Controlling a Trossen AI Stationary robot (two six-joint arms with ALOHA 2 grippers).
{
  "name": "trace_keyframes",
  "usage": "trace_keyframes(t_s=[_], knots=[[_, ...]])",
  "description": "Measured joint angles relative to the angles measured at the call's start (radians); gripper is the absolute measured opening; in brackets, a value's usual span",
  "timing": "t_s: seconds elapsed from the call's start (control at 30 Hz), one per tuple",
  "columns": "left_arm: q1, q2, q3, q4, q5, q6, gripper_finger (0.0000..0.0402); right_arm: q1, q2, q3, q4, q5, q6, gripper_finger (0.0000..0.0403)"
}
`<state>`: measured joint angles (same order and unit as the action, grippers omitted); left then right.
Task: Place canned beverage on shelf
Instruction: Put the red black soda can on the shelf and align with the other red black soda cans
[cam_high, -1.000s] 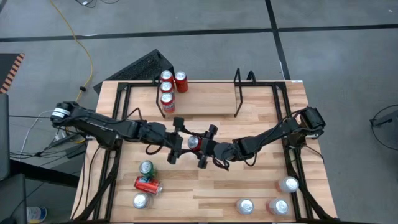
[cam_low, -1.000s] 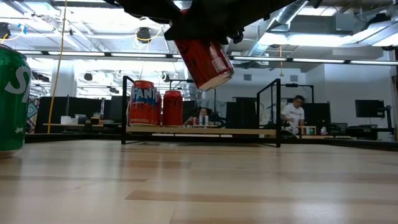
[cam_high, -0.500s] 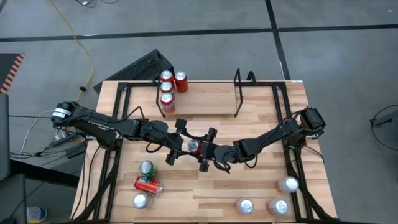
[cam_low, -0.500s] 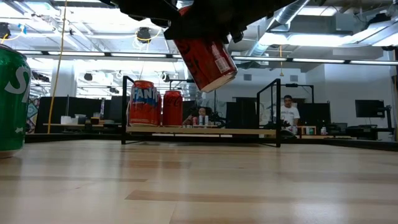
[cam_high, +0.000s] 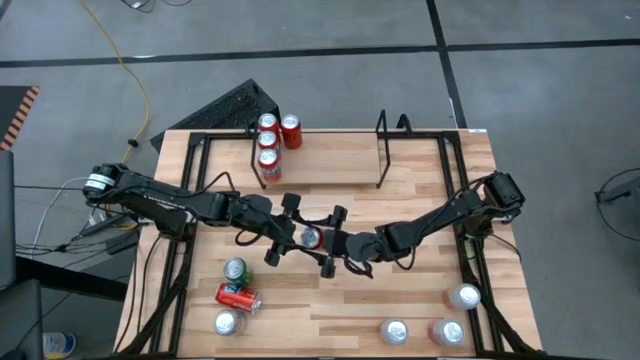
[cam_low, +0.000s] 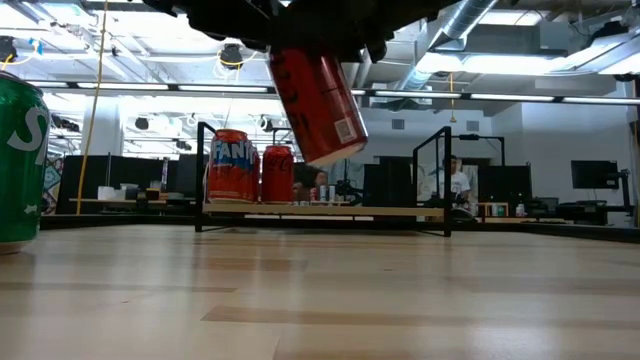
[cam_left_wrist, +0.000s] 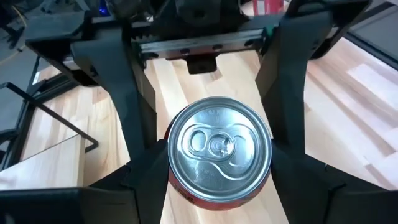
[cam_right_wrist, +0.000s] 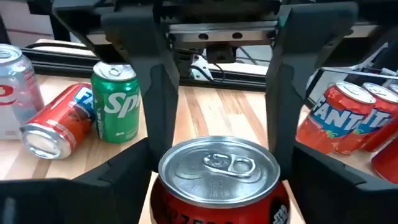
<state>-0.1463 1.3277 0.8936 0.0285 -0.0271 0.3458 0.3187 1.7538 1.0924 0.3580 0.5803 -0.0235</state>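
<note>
From above, the left gripper (cam_high: 283, 228) and right gripper (cam_high: 330, 243) meet at mid-table around one red can (cam_high: 312, 237), which looks like a handover step; next, one gripper must hold firmly while the other backs off, then the can goes to the shelf (cam_high: 320, 150) at the table's far edge. The low view shows the can (cam_low: 316, 105) tilted, hanging clear of the table (cam_low: 320, 300). In each wrist view both grippers' fingers flank the can (cam_left_wrist: 219, 149) (cam_right_wrist: 217, 171), but which gripper pinches and which stands spread I cannot tell.
</note>
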Motion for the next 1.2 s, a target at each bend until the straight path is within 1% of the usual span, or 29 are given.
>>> trace_keyframes(t_s=[0.17, 0.3, 0.47, 0.53, 0.67, 0.77, 0.87, 1.03, 1.2], knots=[[0.000, -0.001, 0.000, -0.012, -0.004, -0.010, 0.0225, 0.004, 0.001, -0.001, -0.051, -0.037, 0.021, 0.0329], [-0.001, -0.007, 0.000, -0.092, 0.006, -0.013, 0.0225, 0.017, 0.000, -0.002, -0.128, -0.035, 0.071, 0.0330], [0.000, -0.035, 0.000, -0.199, 0.043, 0.053, 0.0225, 0.038, 0.000, -0.002, -0.272, -0.040, 0.203, 0.0330], [0.000, -0.051, 0.000, -0.224, 0.075, 0.089, 0.0225, 0.045, 0.000, -0.003, -0.295, -0.072, 0.244, 0.0330], [-0.009, -0.083, 0.000, -0.259, 0.226, 0.171, 0.0225, 0.065, 0.000, -0.003, -0.283, -0.157, 0.263, 0.0330], [-0.024, -0.098, 0.001, -0.265, 0.324, 0.189, 0.0225, 0.084, 0.000, -0.003, -0.275, -0.169, 0.262, 0.0330], [-0.034, -0.100, 0.010, -0.254, 0.452, 0.154, 0.0225, 0.096, 0.000, -0.003, -0.247, -0.172, 0.262, 0.0330], [-0.046, -0.101, 0.071, -0.212, 0.634, 0.101, 0.0225, 0.100, 0.000, -0.003, -0.210, -0.190, 0.262, 0.0330], [-0.049, -0.101, 0.138, -0.163, 0.909, 0.075, 0.0225, 0.100, 0.000, -0.003, -0.208, -0.190, 0.262, 0.0331]])
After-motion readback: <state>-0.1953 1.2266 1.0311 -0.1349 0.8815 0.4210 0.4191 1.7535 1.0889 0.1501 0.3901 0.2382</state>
